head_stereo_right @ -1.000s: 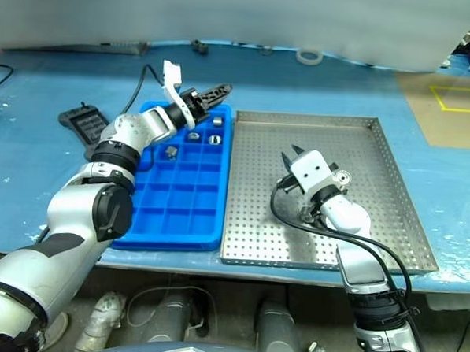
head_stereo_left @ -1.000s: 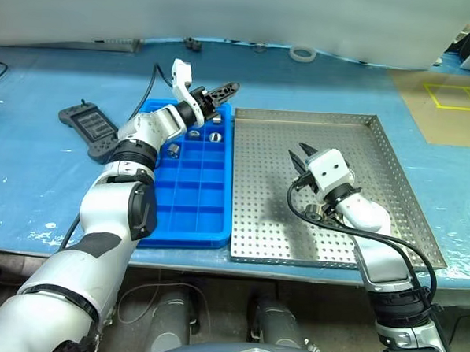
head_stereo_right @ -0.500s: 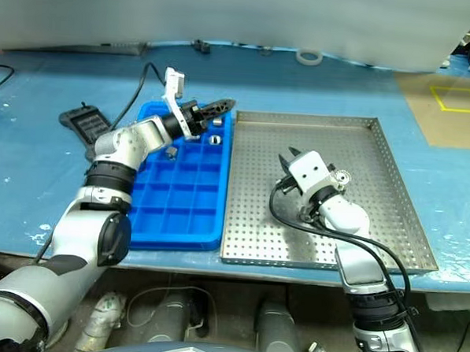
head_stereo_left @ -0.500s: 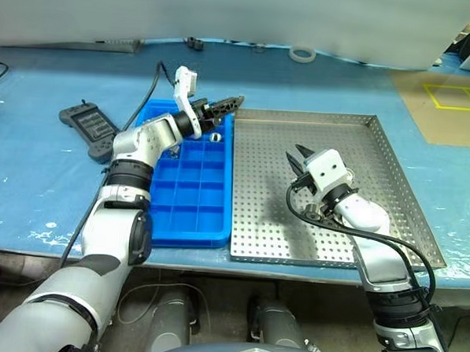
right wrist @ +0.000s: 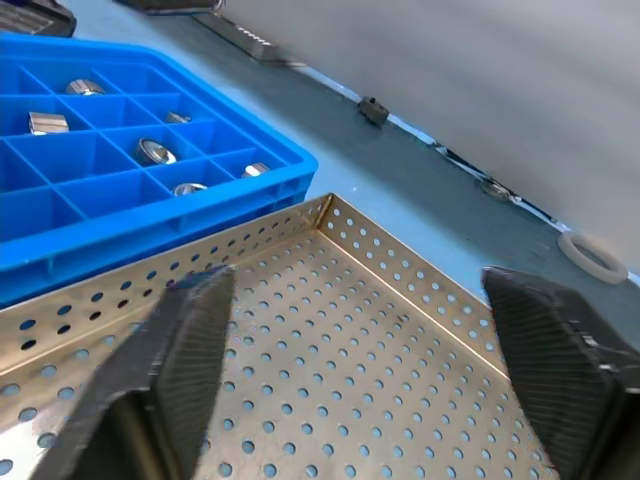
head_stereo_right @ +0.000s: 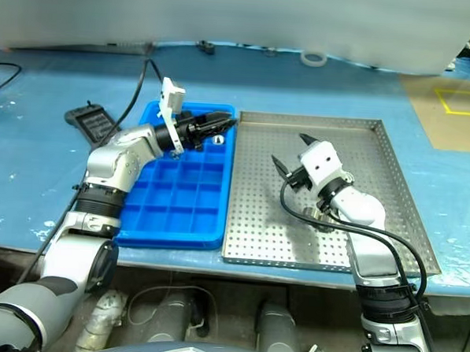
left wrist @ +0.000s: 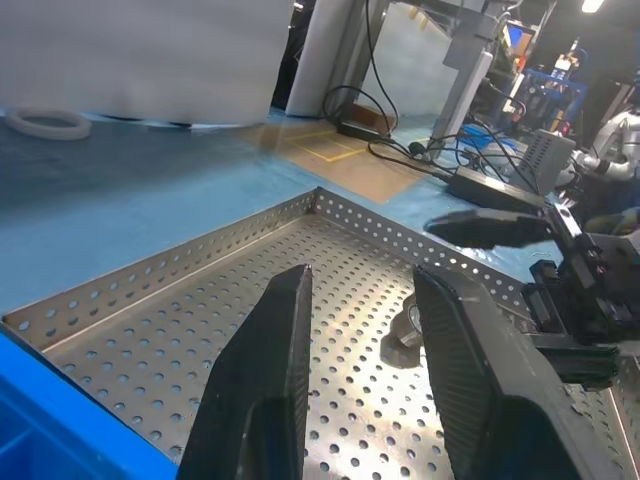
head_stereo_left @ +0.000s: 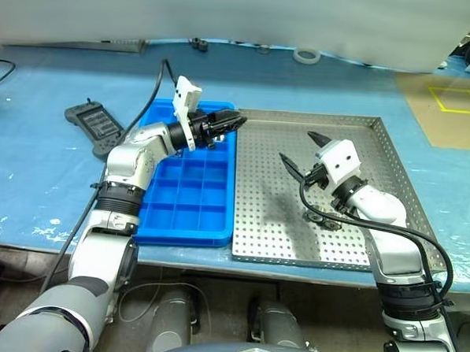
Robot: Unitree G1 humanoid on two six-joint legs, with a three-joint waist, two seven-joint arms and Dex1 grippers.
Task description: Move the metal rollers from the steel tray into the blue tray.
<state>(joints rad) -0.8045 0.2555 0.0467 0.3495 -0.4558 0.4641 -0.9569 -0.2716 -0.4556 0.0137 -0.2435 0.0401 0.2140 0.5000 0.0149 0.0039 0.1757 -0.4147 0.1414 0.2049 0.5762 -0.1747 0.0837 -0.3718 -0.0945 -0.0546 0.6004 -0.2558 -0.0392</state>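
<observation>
The blue tray [head_stereo_left: 187, 214] lies left of the steel tray [head_stereo_left: 317, 116], and several metal rollers [right wrist: 152, 151] sit in its far compartments. At least two rollers lie on the steel tray's perforated floor, below my right gripper. My left gripper [head_stereo_left: 231, 121] hovers level over the blue tray's far right corner and points across the steel tray. It is open, with nothing between its fingers [left wrist: 270, 340]. My right gripper [head_stereo_left: 301, 152] hangs over the middle of the steel tray, open wide and empty.
A dark grey handheld controller [head_stereo_left: 96, 126] lies on the blue table left of the blue tray. A white tape ring [head_stereo_left: 307, 55] and small dark parts [head_stereo_left: 196, 42] sit along the far edge. A brown mat with yellow lines [head_stereo_left: 452, 97] is at the far right.
My right gripper has gone from shut to wide open. My left gripper has rolled, drawn back over the blue tray and swung its tips toward the steel tray.
</observation>
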